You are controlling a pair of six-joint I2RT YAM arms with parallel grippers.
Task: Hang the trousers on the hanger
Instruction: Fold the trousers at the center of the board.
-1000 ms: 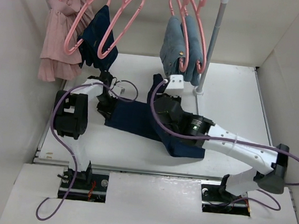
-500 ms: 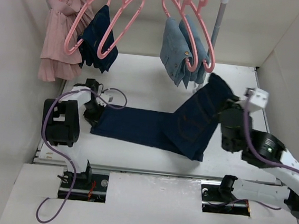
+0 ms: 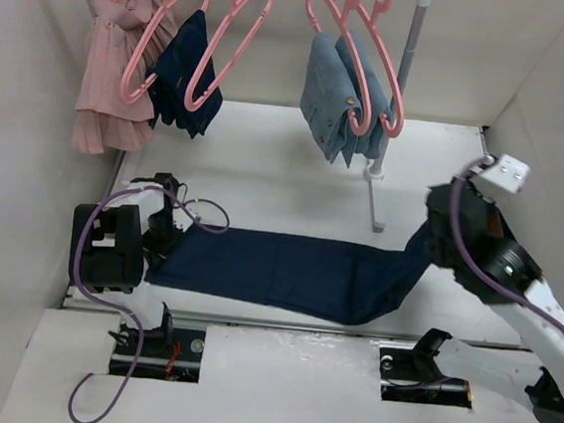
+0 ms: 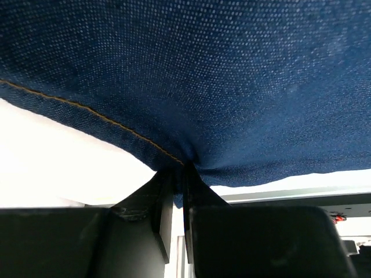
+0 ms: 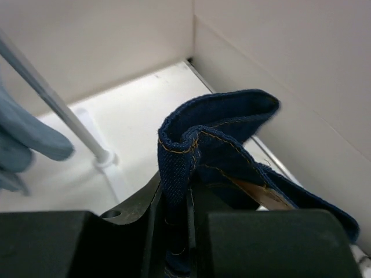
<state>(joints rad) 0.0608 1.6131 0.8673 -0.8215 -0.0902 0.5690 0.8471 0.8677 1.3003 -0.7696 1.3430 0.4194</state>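
The dark navy trousers (image 3: 286,272) lie stretched flat across the table from left to right. My left gripper (image 3: 160,232) is shut on their left end; in the left wrist view the denim (image 4: 232,87) fills the frame and is pinched between the jaws. My right gripper (image 3: 437,239) is shut on the waistband end at the right, lifted high; the right wrist view shows the folded waistband (image 5: 197,150) with its tan patch (image 5: 261,197) in the jaws. Empty pink hangers (image 3: 235,27) hang on the rail at the back.
A pink garment (image 3: 111,65) and a small dark navy garment (image 3: 187,72) hang at back left. Light-blue jeans (image 3: 338,97) hang on pink hangers at back right. The rack's white pole (image 3: 398,93) and foot stand just behind the trousers. White walls enclose the table.
The right gripper has pulled the waistband end far to the right and the left gripper has moved left, so the bunched trousers are now stretched out straight.
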